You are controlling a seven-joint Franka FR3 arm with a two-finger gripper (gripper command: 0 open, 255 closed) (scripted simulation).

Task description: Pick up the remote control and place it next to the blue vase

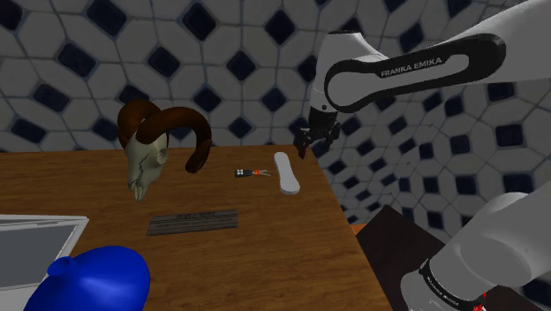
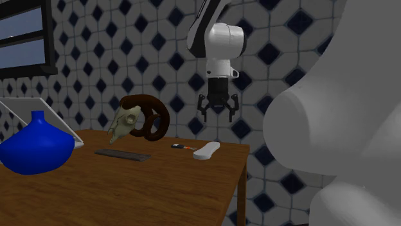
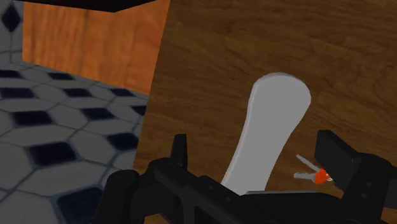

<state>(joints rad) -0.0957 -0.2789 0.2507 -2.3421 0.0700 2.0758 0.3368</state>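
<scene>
The remote control (image 1: 285,172) (image 2: 206,151) is a plain white, elongated bar lying flat near the table's far corner. In the wrist view the remote (image 3: 270,133) lies under the hand, between the two fingers and untouched by them. My gripper (image 1: 315,146) (image 2: 217,115) (image 3: 257,153) hangs open above it with nothing held. The blue vase (image 1: 88,281) (image 2: 35,149) stands at the other end of the wooden table (image 1: 265,256), well away from the remote.
A horned animal skull (image 1: 150,150) (image 2: 135,121) stands mid-table. Keys with a red tag (image 1: 247,172) (image 3: 315,173) lie right beside the remote. A dark flat strip (image 1: 192,221) (image 2: 122,154) lies between skull and vase. A laptop (image 1: 35,243) sits by the vase. The table edge runs close to the remote.
</scene>
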